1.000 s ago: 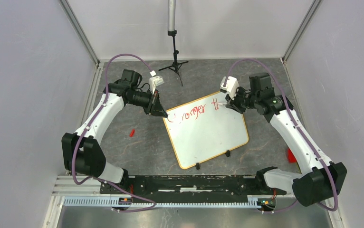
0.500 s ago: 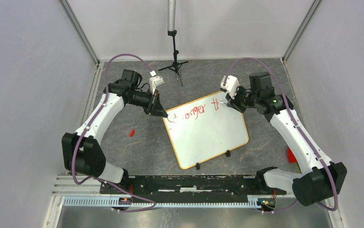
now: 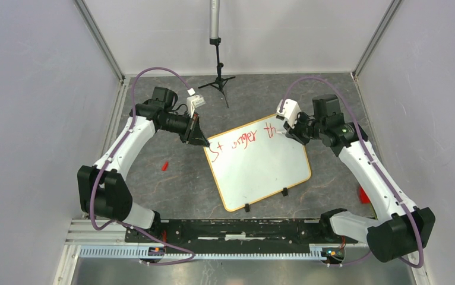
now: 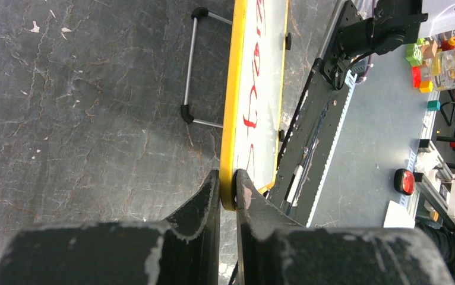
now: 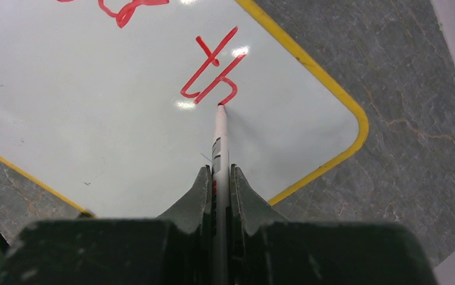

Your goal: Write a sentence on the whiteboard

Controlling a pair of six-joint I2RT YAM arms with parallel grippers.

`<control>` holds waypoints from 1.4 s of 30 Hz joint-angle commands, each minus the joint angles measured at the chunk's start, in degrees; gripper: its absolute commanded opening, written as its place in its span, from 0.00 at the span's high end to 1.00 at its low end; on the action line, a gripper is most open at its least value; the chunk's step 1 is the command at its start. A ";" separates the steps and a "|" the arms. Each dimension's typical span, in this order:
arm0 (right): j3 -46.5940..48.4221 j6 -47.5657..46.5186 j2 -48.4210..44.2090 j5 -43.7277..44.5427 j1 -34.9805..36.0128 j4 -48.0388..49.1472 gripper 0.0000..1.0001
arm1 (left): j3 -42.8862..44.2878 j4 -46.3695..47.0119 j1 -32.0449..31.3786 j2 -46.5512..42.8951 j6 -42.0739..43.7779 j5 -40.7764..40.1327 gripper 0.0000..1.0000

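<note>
1. Near the middle of the grey table [image 3: 171, 190]: whiteboard [image 3: 261, 172] set askew, with two black clip feet [image 3: 247, 208] on its 6 o'clock edge. Hard to tell whether lying flat or propped, though the left wrist view shows a wire stand [image 4: 189, 65] behind it.
2. At the board's 10 o'clock corner: left gripper [image 3: 204, 141] clenched on the yellow frame [image 4: 234, 89]. Seen from the wrist, both fingers [image 4: 210, 190] pressed against the frame's edge, one on each side.
3. Toward the board's 1 o'clock corner: right gripper [image 3: 286, 129] clamped tight on a white marker [image 5: 220, 133]. Barrel gripped between both fingers, pointing away from the wrist camera. Red tip touching the white surface right at the tail of the last stroke.
4. Along the 12 o'clock edge: the sentence [image 3: 243, 142] in thin red cursive. One slanted row, with a capital S next to the left gripper and "th" [image 5: 213, 71] at the marker end.
5. Out on the table:
   - small red piece [image 3: 165, 165] at 9 o'clock from the board, well apart
   - another red thing [image 3: 365, 193] at 4 o'clock, beside the right arm
   - black tripod [image 3: 218, 80] at 12 o'clock
</note>
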 commanded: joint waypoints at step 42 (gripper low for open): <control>6.48 0.69 4.31 0.80 -1.55 0.74 1.00 | 0.57 1.03 -0.19 0.01 0.54 -0.12 0.98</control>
